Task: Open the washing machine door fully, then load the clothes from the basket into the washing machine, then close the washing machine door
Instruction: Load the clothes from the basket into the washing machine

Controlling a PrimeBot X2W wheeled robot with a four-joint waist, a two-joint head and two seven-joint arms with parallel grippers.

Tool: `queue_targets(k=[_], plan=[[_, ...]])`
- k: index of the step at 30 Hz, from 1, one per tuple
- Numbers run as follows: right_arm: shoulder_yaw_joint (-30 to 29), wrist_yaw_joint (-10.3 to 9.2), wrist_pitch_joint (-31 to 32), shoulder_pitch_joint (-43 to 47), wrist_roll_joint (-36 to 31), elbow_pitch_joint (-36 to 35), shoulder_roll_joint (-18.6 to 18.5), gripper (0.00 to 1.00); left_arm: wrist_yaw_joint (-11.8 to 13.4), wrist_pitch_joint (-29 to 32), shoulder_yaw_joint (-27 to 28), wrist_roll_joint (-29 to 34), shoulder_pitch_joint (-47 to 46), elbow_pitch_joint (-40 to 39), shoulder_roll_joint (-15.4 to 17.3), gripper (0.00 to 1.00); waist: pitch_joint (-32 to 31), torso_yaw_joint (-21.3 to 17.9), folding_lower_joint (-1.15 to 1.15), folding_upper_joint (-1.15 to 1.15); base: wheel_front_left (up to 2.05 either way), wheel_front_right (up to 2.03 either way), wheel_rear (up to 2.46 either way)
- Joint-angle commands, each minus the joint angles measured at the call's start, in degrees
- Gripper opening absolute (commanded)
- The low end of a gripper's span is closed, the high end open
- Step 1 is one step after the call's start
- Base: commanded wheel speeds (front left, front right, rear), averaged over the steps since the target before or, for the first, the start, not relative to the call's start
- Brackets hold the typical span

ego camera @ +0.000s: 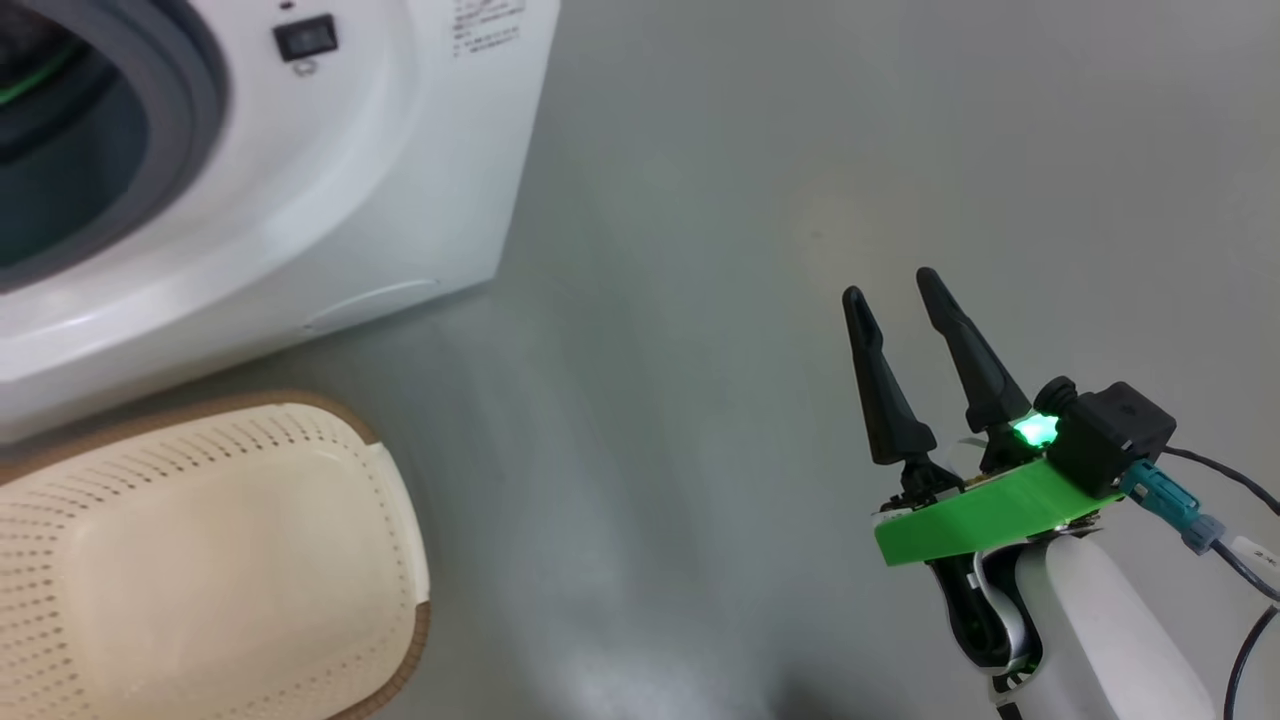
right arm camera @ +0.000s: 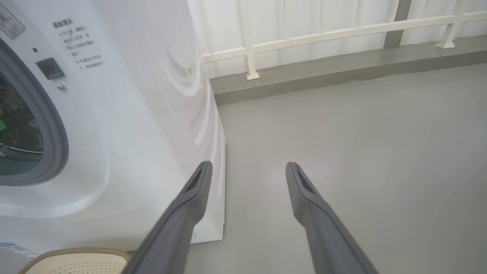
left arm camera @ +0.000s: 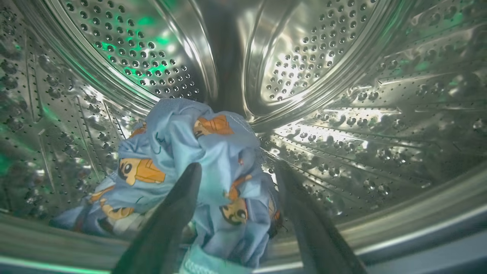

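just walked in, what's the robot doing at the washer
It's loading laundry. The left gripper is inside the drum of the washing machine, fingers spread, with the blue printed clothes heaped on the drum floor at its tips. The right gripper hangs open over the floor, holding nothing. What shows of the basket is empty.

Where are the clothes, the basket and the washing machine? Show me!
the clothes (left arm camera: 213,152), left wrist view, middle of the blue bundle
the basket (ego camera: 200,450), head view, its holey side wall
the washing machine (right arm camera: 133,133), right wrist view, its white front panel
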Motion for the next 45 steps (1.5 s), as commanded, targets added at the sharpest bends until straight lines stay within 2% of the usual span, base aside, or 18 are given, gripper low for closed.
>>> queue_targets(k=[1,7,14,23,33,40,45], plan=[[0.7,0.26,-0.5,-0.1,-0.6,-0.6,-0.4,1.00,-0.2,-0.7,0.5,-0.3,1.7,-1.0,2.0,1.00,-3.8,2.4,0.00,0.00,0.00,0.00,0.00],[0.5,0.26,-0.5,-0.1,-1.6,1.9,-0.4,1.00,-0.4,-1.4,0.6,-1.0,8.3,-4.0,-1.2,1.00,-9.6,5.1,0.00,0.00,0.00,0.00,0.00],[-0.4,0.26,-0.5,0.4,-2.3,4.3,-0.4,1.00,-0.2,-1.4,3.9,0.3,19.0,-13.1,-3.3,1.00,-16.7,7.5,0.00,0.00,0.00,0.00,0.00],[-1.4,0.26,-0.5,2.1,-2.7,6.5,-0.9,1.00,1.2,-1.4,8.2,4.0,33.2,-25.1,-7.3,1.00,-24.0,11.3,0.00,0.00,0.00,0.00,0.00],[-2.7,0.26,-0.5,4.8,-1.3,7.4,-3.2,1.00,2.5,-1.4,12.4,7.8,49.9,-40.3,-12.3,1.00,-29.7,16.9,0.00,0.00,0.00,0.00,0.00],[-2.9,0.26,-0.5,7.0,-0.4,7.3,-4.0,1.00,3.0,-1.4,13.4,10.8,59.7,-47.9,-13.4,1.00,-31.8,19.6,0.00,0.00,0.00,0.00,0.00],[-3.0,0.26,-0.5,7.8,-0.2,7.2,-4.2,1.00,3.8,-1.4,14.0,11.3,63.3,-50.7,-13.8,1.00,-32.3,20.4,0.00,0.00,0.00,0.00,0.00]])
